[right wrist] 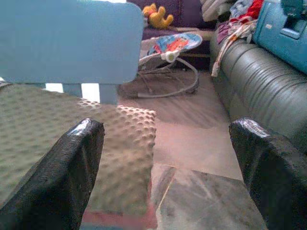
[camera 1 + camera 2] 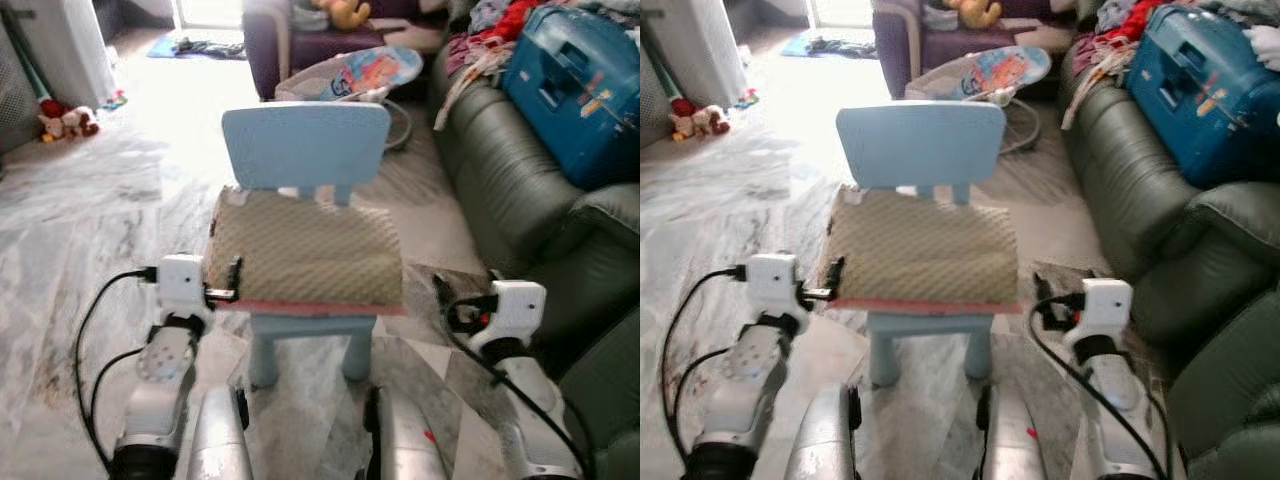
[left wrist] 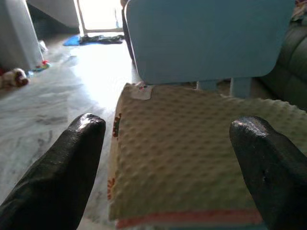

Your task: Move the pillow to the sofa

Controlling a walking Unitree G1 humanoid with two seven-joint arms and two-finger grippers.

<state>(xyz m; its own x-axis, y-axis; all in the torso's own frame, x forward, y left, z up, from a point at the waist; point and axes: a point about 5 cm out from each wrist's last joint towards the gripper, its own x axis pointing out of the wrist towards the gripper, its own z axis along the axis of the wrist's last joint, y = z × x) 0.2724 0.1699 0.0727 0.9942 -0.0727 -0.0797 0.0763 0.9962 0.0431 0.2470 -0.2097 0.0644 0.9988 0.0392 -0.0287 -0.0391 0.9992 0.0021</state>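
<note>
Still pillow on chair

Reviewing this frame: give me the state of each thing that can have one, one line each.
pillow: lying flat on the chair seat, not gripped.
blue chair: upright, holding the pillow.
left gripper: open, at the pillow's left edge.
right gripper: open, off the pillow's right corner.
green sofa: piled with clothes and a blue case.
baby bouncer: standing on the floor behind the chair.
</note>
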